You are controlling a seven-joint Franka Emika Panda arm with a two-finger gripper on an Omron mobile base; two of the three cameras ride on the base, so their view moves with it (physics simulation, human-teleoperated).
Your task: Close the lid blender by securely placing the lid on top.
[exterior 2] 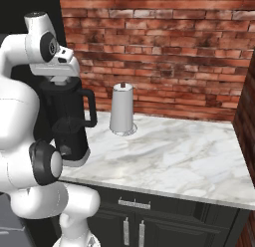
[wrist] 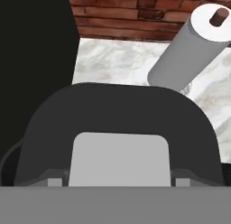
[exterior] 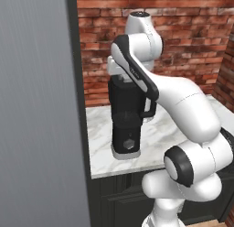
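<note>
The black blender stands on the marble counter near its left end, handle turned to the right. My gripper hangs straight above the jar's top, right at its rim. In the hand view the black lid lies close under the hand, and its light grey square knob sits between the two fingertips, which press against its sides. The gripper is shut on the lid. Whether the lid fully sits on the jar I cannot tell.
A grey cylinder with a brown stub on top stands behind and to the right of the blender. A tall grey panel borders the counter's left end. A brick wall runs along the back. Dark cabinets sit below.
</note>
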